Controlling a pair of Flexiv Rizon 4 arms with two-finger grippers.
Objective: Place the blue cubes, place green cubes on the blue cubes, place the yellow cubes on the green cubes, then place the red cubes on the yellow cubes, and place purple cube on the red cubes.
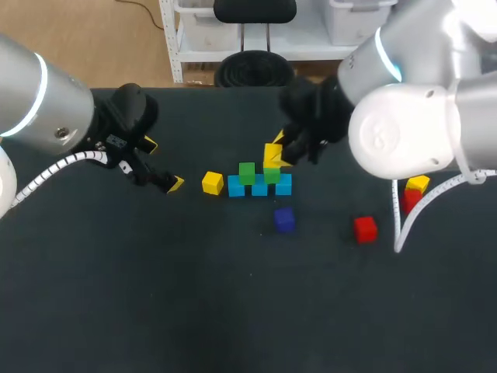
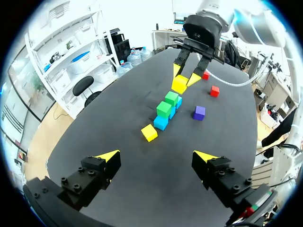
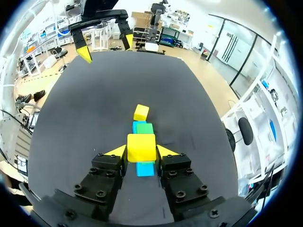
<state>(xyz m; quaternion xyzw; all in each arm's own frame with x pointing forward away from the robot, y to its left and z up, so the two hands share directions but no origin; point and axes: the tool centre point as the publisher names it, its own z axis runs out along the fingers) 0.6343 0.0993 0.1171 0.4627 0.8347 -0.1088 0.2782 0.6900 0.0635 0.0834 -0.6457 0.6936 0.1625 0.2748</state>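
The right tool [image 3: 141, 152] is clamped on a yellow cube [image 3: 141, 145], directly over the green cubes [image 1: 247, 172] that sit on the blue cubes [image 1: 236, 187]. The left tool [image 2: 156, 156] (fingers wide apart) hovers aside, with a second yellow cube [image 2: 149, 132] ahead of it on the worktop [image 1: 155, 295].

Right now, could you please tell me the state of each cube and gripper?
Blue cubes: placed in a row.
Green cubes: stacked on the blue cubes.
Held yellow cube: gripped above the green cubes.
Right gripper: shut on that cube.
Left gripper: open, empty.
Loose yellow cube: unstacked, beside the row.
Purple cube: loose, unstacked.
Red cube: loose, unstacked.
Far red cube: loose.
Far yellow cube: loose.
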